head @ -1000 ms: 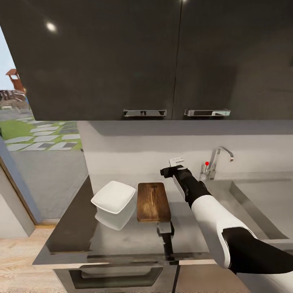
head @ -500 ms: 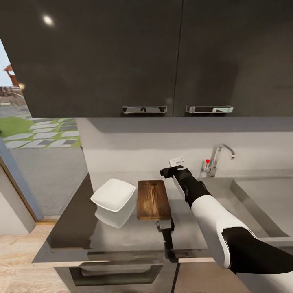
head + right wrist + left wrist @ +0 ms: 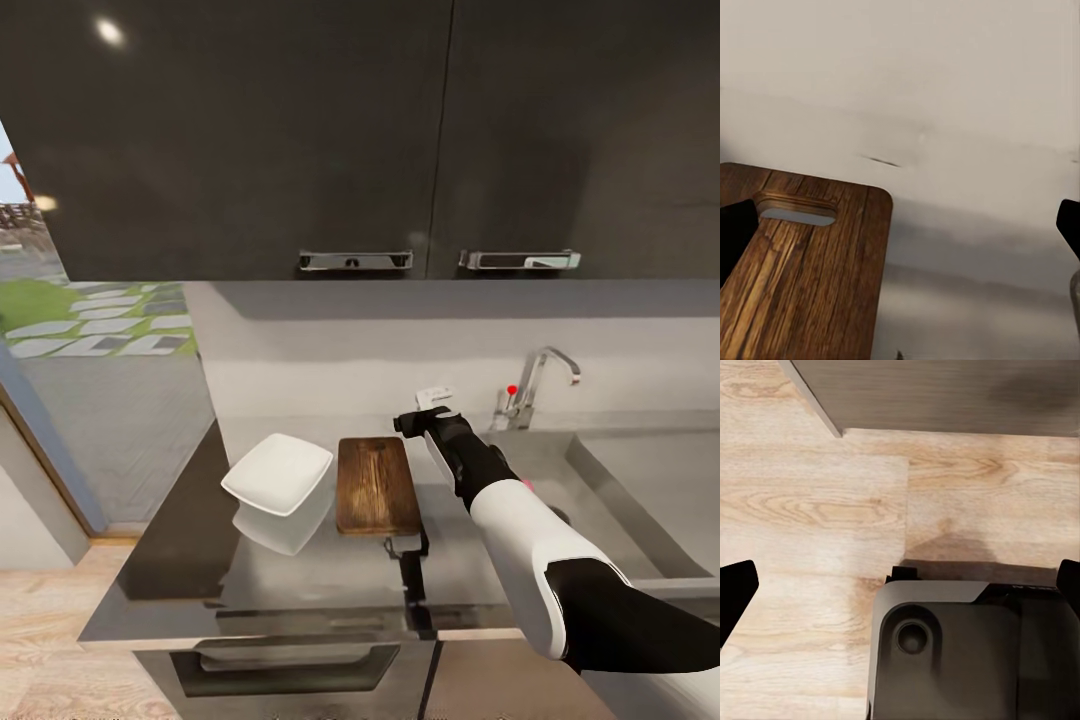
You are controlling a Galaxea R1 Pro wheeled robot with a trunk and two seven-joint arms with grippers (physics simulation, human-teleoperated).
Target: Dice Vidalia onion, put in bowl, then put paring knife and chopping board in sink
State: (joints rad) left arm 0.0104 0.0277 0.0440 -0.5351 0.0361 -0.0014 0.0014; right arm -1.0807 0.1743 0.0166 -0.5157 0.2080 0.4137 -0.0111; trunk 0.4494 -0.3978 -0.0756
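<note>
Head view: the right claw (image 3: 432,402) hovers spread wide past the chopping board's (image 3: 376,486) far corner, toward the sink (image 3: 600,480). The bowl (image 3: 278,474) sits just beside the board on the bench (image 3: 180,560). The left claw (image 3: 900,585), released, hangs over wooden floor (image 3: 810,510).

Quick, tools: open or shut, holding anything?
Left tool: open, empty, over the wood floor.
Right tool: open, empty, above the counter just past the board.

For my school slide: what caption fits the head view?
Robot's right gripper hovers open beside chopping board and bowl.
</note>
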